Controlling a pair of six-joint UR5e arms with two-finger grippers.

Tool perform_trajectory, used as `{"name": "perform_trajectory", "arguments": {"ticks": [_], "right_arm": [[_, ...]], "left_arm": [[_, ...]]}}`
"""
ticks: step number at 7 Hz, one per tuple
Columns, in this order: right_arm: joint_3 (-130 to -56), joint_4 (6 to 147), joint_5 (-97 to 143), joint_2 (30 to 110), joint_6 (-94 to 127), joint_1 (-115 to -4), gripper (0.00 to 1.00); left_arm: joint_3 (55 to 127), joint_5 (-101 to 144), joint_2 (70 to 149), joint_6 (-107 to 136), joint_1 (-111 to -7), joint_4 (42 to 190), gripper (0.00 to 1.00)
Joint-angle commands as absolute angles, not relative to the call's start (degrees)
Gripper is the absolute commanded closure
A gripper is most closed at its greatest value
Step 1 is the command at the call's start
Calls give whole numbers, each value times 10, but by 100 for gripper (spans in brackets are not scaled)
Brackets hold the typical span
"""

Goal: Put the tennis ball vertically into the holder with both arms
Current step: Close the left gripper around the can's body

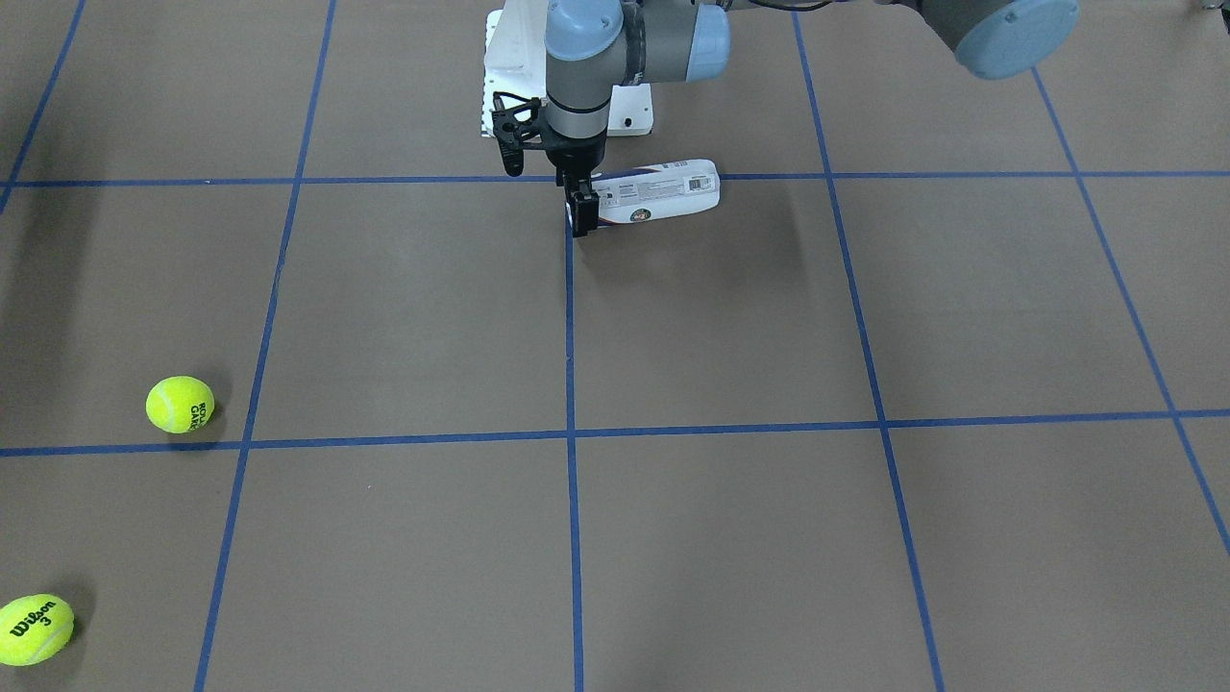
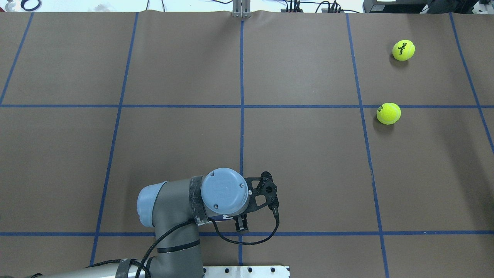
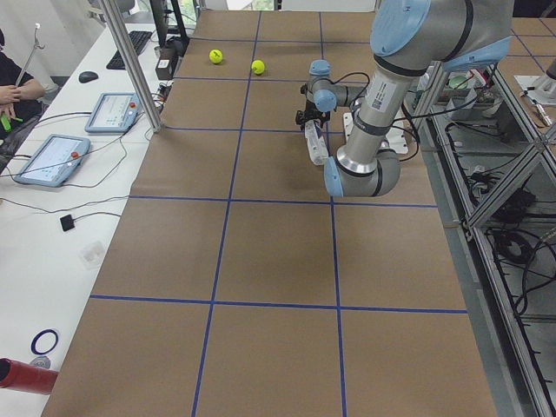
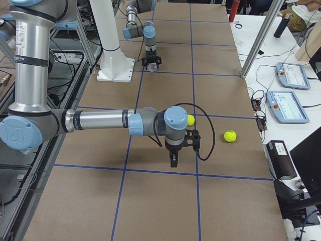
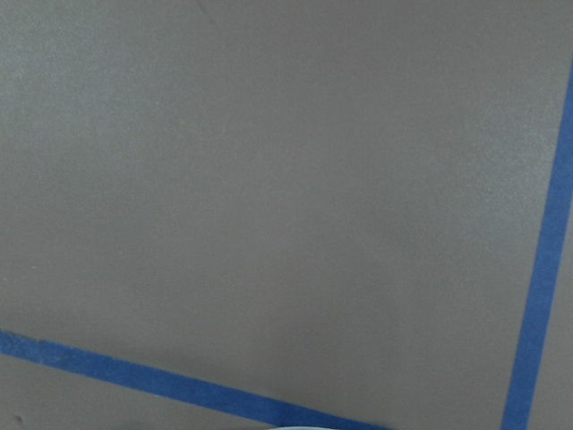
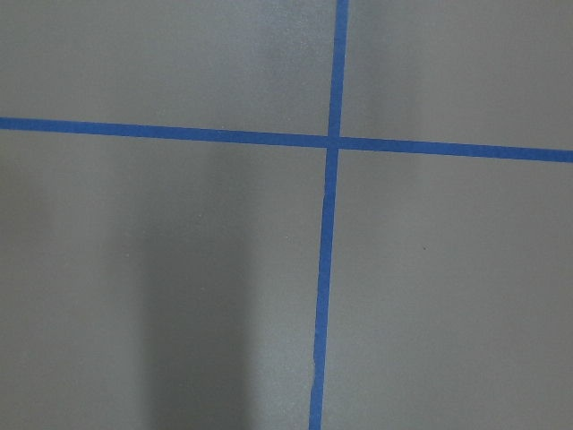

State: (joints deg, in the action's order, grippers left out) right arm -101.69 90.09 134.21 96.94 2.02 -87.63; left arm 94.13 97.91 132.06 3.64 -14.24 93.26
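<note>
The left gripper is open around one end of the holder, which lies on its side near the white base. I cannot tell if the right gripper is wide or closed. The holder could slip or swing when it is tipped up, if only its end is held.

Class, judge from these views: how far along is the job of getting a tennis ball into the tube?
Done: nothing complete yet. In hand: the left gripper is open around one end of the tennis-ball tube, which is not upright. Left: stand the tube vertical, then have the right gripper fetch the Wilson ball or the other tennis ball, both lying untouched, and drop it in.
</note>
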Motion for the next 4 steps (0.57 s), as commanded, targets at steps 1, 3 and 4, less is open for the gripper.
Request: {"name": "perform_trajectory", "arguments": {"ticks": [1, 3, 4], "right_arm": [[-1017, 901, 1342, 969, 20, -876, 1], [-1017, 901, 1342, 969, 20, -876, 0], [-1019, 901, 1342, 969, 20, -876, 1]], "left_arm": [[944, 979, 1320, 38, -142, 933, 10], [960, 980, 1321, 38, -143, 933, 53], [983, 980, 1321, 38, -148, 932, 66]]}}
